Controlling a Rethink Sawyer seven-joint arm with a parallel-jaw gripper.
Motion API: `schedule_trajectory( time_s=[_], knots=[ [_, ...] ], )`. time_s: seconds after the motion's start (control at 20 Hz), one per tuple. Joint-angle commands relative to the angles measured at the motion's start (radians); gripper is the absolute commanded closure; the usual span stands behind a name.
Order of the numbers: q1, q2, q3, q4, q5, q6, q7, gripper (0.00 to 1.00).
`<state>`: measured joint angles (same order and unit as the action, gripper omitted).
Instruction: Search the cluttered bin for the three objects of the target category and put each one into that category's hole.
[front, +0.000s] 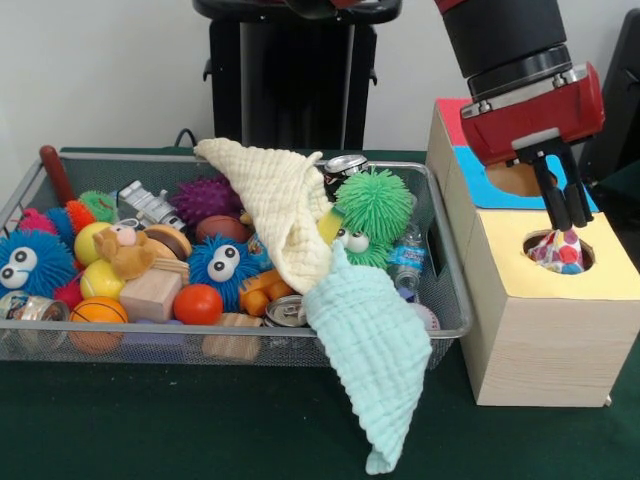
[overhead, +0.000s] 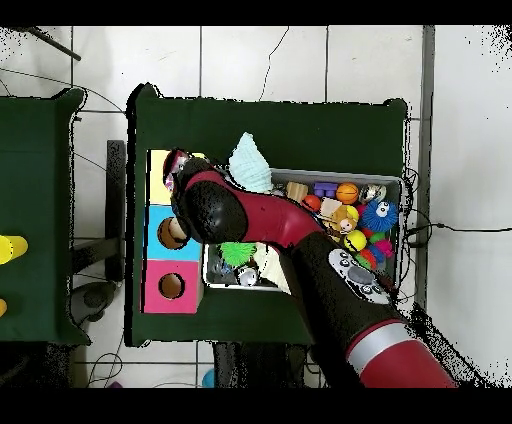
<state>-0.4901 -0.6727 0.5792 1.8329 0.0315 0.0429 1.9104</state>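
From the front, the gripper (front: 566, 222) hangs at about three o'clock over the yellow-topped hole (front: 560, 252) of the wooden box (front: 545, 330), its black fingers (front: 556, 195) pinched close together on a spotted, multicoloured cloth (front: 556, 254) that sits in the hole's mouth. At nine o'clock the wire bin (front: 445, 290) holds toys, with a cream cloth (front: 285, 215) lying across them from the back rim and a mint cloth (front: 375, 375) draped over its front rim. From overhead, the arm (overhead: 290, 235) hides the gripper, and the box (overhead: 172, 235) lies at nine o'clock of the bin (overhead: 385, 182) on the green bench (overhead: 300, 125).
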Motion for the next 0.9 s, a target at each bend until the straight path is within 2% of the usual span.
schedule_trajectory(
  time_s=[0.05,0.15,0.25,0.5,0.65,0.9],
  knots=[
    [-0.029,0.046,0.05,0.005,0.018,0.076,0.118,1.0],
    [-0.027,0.047,0.046,0.002,0.017,0.077,0.116,1.0],
    [-0.005,0.044,0.007,-0.009,0.024,0.086,0.12,1.0],
    [0.041,0.11,-0.067,-0.044,0.009,0.061,0.11,1.0],
    [0.053,0.147,-0.085,-0.064,0.013,0.083,0.1,1.0],
    [0.047,0.168,-0.082,-0.06,0.018,0.123,0.09,1.0]
  ],
)
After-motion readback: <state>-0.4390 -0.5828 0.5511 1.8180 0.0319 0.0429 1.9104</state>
